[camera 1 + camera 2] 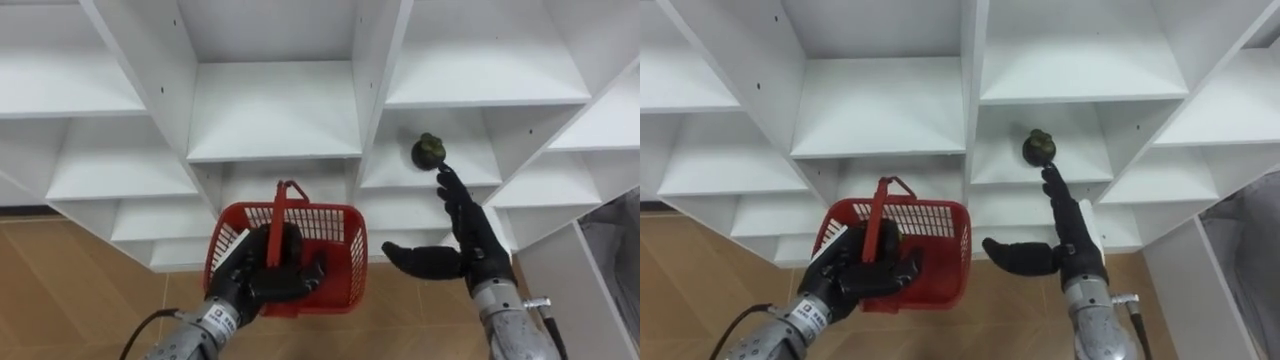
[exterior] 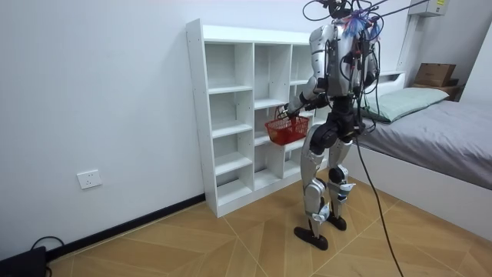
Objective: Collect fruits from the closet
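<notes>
- Judging by its looks, we expect the fruit to be light and fairly firm. It is small, dark green and knobbly, and we cannot tell what kind it is.
- Its rounded shape makes us think it could roll away along the shelf board if it is nudged rather than gripped.
- We would take hold of it around its middle, fingers on one side and thumb on the other, with only modest pressure so the skin is not bruised.
- The fruit lies alone in a compartment of the white closet, just right of the centre column, with the compartments around it bare.
- Our right hand is open and grips nothing, its fingers stretched straight toward the fruit and its thumb spread wide to the side.
- The fingertips are just below the fruit in the eye views, at or very near its lower edge, and we cannot tell whether they touch it.
- The palm is well short of the fruit, so by our reckoning the hand must go further in before the fingers can wrap round it.
- Our left hand is curled tight around the handle of the red basket, holding it up in front of the lower shelves, left of the right hand and lower than the fruit.
- We see no fruit inside the basket.
- In the room view we stand upright, close in front of the closet.
</notes>
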